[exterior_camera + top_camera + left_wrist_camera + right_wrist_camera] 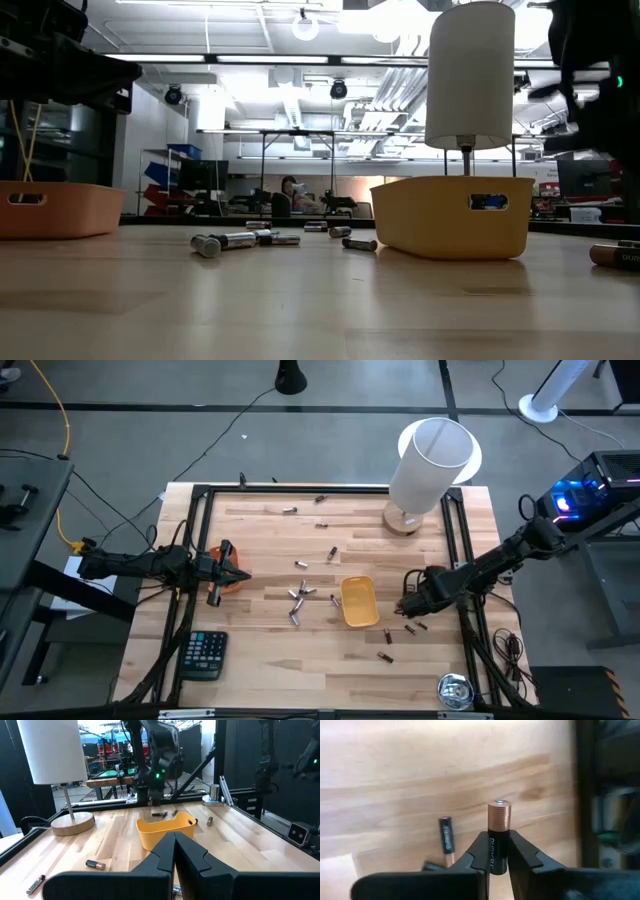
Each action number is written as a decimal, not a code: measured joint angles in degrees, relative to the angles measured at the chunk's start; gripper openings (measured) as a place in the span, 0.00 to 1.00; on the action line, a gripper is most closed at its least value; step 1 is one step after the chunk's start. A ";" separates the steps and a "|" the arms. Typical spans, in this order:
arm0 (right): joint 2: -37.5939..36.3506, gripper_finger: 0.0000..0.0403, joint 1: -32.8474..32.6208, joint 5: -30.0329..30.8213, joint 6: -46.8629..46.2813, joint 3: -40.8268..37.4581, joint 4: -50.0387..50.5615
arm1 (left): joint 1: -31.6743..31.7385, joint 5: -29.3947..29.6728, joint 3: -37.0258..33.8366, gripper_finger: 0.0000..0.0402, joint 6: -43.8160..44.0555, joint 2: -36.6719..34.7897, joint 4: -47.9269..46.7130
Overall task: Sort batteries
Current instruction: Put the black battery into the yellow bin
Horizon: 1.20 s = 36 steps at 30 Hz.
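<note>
Several small batteries lie scattered on the wooden table, a cluster (300,598) at the middle and dark ones (415,627) near the right. A yellow tray (358,602) stands right of centre and an orange tray (235,584) at the left. My right gripper (408,603) points steeply down just right of the yellow tray, shut on a black battery with a copper end (499,835). My left gripper (174,851) is shut, holds nothing, and hovers level over the orange tray. My right gripper pinches the battery's black body (498,854) between its two fingers. The battery lies along the fingers, and its copper end (499,815) sticks out past the fingertips toward the table. The fingers come from above, pointing steeply down. The battery appears lifted clear of the wood.
A lamp with a white shade (432,460) stands on a round wooden base at the far right. A black calculator (203,655) lies at the near left, a small metal tin (455,691) at the near right. Black frame rails (462,550) border the table.
</note>
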<state>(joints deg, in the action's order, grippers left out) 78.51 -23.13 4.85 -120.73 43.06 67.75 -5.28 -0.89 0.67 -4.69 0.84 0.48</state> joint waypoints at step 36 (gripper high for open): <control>4.33 0.51 1.47 -2.30 17.21 14.96 -11.06 | -0.02 0.04 0.01 0.00 0.01 0.13 0.03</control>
<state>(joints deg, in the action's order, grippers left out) 82.85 -21.66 2.55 -103.52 58.03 56.69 -5.30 -0.84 0.68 -4.69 0.97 0.51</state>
